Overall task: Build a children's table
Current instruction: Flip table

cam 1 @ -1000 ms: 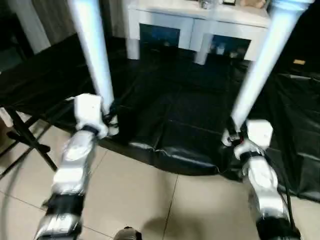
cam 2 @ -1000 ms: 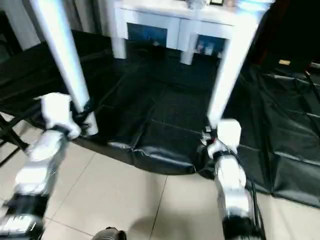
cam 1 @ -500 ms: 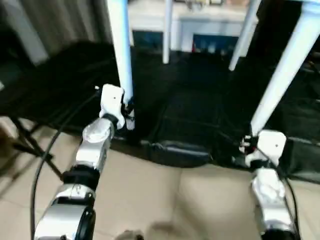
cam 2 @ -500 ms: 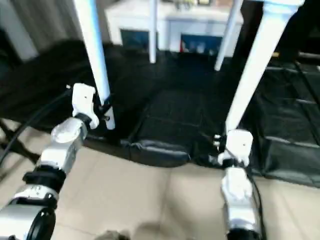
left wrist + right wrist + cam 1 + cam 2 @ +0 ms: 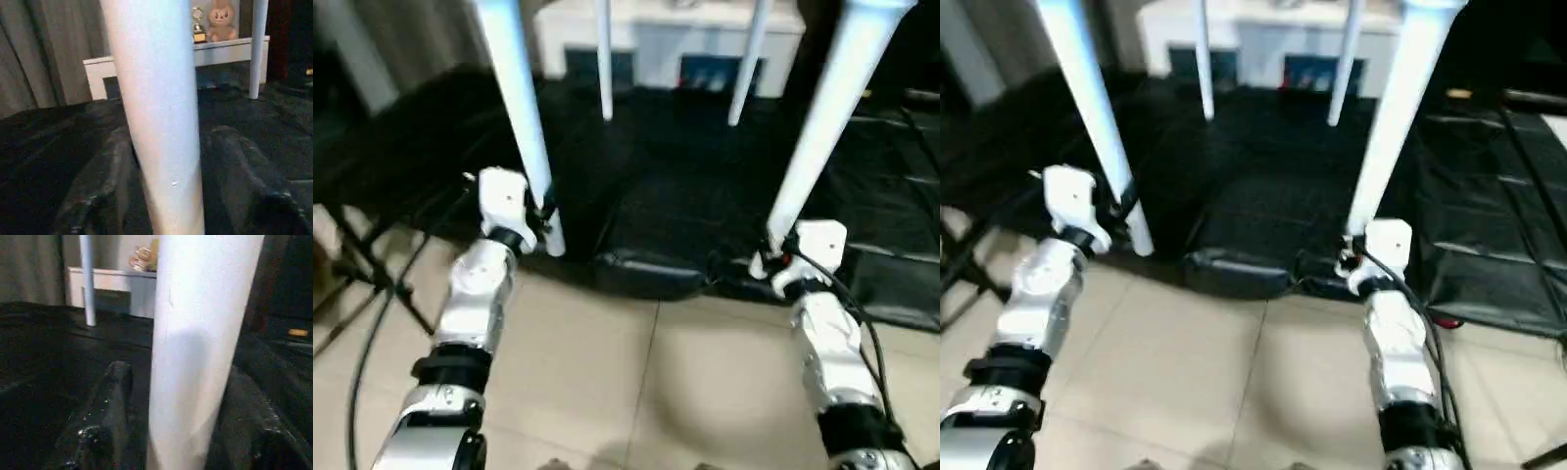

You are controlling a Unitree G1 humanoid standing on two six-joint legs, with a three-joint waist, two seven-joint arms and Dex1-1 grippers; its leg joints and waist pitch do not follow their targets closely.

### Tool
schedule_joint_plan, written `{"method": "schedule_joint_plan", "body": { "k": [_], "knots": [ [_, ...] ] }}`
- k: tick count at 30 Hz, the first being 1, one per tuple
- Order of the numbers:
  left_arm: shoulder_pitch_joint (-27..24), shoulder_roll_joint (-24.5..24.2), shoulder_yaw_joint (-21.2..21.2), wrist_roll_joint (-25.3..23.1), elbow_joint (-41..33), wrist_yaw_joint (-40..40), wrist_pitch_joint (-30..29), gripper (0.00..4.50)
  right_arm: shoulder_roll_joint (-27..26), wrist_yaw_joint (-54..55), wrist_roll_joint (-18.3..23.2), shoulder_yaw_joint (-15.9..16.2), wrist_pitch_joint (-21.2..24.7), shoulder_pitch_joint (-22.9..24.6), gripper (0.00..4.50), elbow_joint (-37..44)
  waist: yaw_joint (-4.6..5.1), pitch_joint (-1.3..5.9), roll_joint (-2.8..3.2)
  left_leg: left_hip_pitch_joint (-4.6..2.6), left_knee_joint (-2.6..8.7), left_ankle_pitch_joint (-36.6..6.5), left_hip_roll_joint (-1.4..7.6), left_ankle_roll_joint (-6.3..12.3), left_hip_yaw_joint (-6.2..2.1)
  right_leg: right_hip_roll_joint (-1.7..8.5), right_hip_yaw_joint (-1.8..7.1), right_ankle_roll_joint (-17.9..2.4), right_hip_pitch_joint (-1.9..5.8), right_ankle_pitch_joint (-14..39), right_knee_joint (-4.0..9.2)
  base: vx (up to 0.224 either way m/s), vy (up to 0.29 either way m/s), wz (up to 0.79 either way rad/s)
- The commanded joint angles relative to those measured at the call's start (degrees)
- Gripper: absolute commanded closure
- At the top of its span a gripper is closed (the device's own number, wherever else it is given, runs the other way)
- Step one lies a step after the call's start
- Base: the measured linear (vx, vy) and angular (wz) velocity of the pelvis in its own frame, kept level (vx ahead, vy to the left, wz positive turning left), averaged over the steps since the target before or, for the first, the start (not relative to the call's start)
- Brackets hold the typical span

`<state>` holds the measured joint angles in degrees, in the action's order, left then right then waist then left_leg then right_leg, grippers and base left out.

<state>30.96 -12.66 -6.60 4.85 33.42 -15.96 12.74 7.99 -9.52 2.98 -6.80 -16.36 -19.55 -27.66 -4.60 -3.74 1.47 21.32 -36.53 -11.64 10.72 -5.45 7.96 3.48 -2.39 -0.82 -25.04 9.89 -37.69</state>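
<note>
Count: four white legs, two grippers, one cabinet, one black folding stand.

Children's table [image 5: 858,39] standing upright on the black cover [image 5: 675,186], top out of frame above. Legs round, plain white, glossy, narrowing toward the foot. Near-left leg [image 5: 522,117] and near-right leg [image 5: 822,117] close to the camera and leaning slightly toward each other going down. Far legs [image 5: 603,59] and [image 5: 747,64] thin, just before the white cabinet [image 5: 656,39]. Plush toy [image 5: 220,22] and small trophy [image 5: 198,32] on the cabinet top.

Left gripper [image 5: 545,211] low on the near-left leg, black fingers [image 5: 105,191] on either side of it, closed and holding it. Right gripper [image 5: 771,257] low on the near-right leg, fingers [image 5: 112,401] straddling it, also closed and holding it.

Near-left foot right at the cover's front edge, just beside the tile floor [image 5: 636,382]. Near-right foot hidden behind the gripper. Cover edge bunched into a roll between the two near legs. Bare tile below the forearms. Folding stand [image 5: 362,264] and a cable [image 5: 372,333] close to the left forearm. Dark wrinkled cover stretching away on the right.
</note>
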Motion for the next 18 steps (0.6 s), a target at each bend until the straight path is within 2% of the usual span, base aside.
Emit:
{"method": "schedule_joint_plan", "body": {
  "k": [1, 3, 4, 6, 8, 11, 12, 13, 15, 18],
  "knots": [
    [0.2, 0.3, 1.0, 0.2, -3.3, -1.3, 1.0, 1.50, -0.1, -1.8, 0.5, 1.8, -0.6, -1.0, 1.63, 2.4, 0.49, 4.14, -0.25, -0.54, 5.03, -19.3, 0.82, 1.88, 0.32, 3.07, 1.60, -7.8, 3.05, 24.4, 6.64, 0.000, 0.000, 0.00],
    [-0.2, 0.4, 0.8, 0.4, -4.4, -1.2, 0.2, 1.42, -0.3, -2.0, 0.5, 2.1, -0.6, -0.9, 1.50, 3.0, 0.58, 4.08, -0.38, -0.24, 5.35, -17.9, 0.88, 1.76, 0.46, 3.14, 1.53, -6.2, 3.28, 25.6, 7.25, 0.000, 0.000, 0.00],
    [-0.4, 0.3, 0.8, 0.4, -4.9, -1.1, -0.1, 1.31, -0.4, -2.0, 0.5, 2.2, -0.5, -0.7, 1.27, 3.4, 0.54, 4.09, -0.46, -0.18, 5.44, -16.9, 0.92, 1.76, 0.53, 3.24, 1.62, -5.7, 3.22, 25.3, 7.38, 0.000, 0.000, 0.00],
    [-0.9, 0.3, 0.7, 0.7, -6.0, -1.1, -0.7, 1.06, -0.6, -2.3, 0.7, 2.5, -0.2, -0.3, 1.20, 4.4, 0.67, 4.16, -0.48, 0.03, 5.57, -15.6, 1.02, 1.72, 0.52, 3.24, 1.67, -5.6, 3.32, 23.9, 7.27, 0.000, 0.000, 0.00],
    [-1.7, 0.2, 0.7, 1.2, -7.5, -1.4, -1.3, 0.99, -0.9, -2.5, 0.7, 2.7, 0.0, 0.4, 1.16, 5.7, 0.76, 4.39, -0.65, 0.20, 5.59, -13.8, 1.29, 2.01, 0.51, 3.23, 1.71, -6.5, 3.39, 20.7, 6.92, 0.000, 0.000, 0.00],
    [-2.5, -0.2, 0.4, 1.3, -9.0, -1.3, -2.4, 0.73, -1.0, -2.6, 0.7, 2.7, 0.3, 0.9, 0.86, 6.4, 0.97, 4.56, -0.59, 0.60, 5.38, -11.3, 1.20, 2.78, 0.75, 3.18, 1.83, -8.7, 3.60, 14.8, 6.38, 0.000, 0.000, 0.00],
    [-2.6, -0.5, 0.2, 1.0, -9.4, -0.7, -2.6, 0.62, -1.0, -2.4, 0.5, 2.7, 0.6, 0.8, 0.80, 6.2, 1.02, 4.58, -0.85, 0.68, 5.34, -10.9, 1.20, 2.97, 0.79, 3.16, 1.81, -8.8, 3.66, 14.2, 6.35, 0.000, 0.000, 0.00],
    [-2.6, -0.7, 0.0, 0.7, -9.8, -0.3, -2.8, 0.57, -0.9, -1.9, 0.0, 2.7, 0.9, 0.4, 0.74, 5.7, 0.95, 4.63, -0.57, 0.63, 5.23, -10.1, 1.18, 3.18, 0.83, 3.24, 1.85, -9.2, 3.64, 13.3, 6.24, 0.000, 0.000, 0.00],
    [-3.2, -1.1, -0.1, 0.5, -11.3, 0.0, -3.5, 0.41, -0.7, -1.4, -0.5, 2.8, 1.5, 0.0, 0.44, 5.4, 0.99, 4.62, -0.58, 0.66, 5.18, -9.6, 1.19, 3.25, 0.89, 3.26, 1.87, -9.4, 3.75, 12.6, 6.18, 0.000, 0.000, 0.00],
    [-4.9, -1.1, -0.4, 2.0, -15.1, -0.9, -5.3, 0.19, -0.9, -1.5, 0.0, 2.9, 2.2, 0.1, 0.42, 6.8, 1.08, 4.67, -0.50, 0.60, 5.13, -8.7, 1.28, 3.38, 0.95, 3.25, 1.87, -10.1, 3.84, 10.6, 5.97, 0.000, 0.000, 0.00]
  ]
}}
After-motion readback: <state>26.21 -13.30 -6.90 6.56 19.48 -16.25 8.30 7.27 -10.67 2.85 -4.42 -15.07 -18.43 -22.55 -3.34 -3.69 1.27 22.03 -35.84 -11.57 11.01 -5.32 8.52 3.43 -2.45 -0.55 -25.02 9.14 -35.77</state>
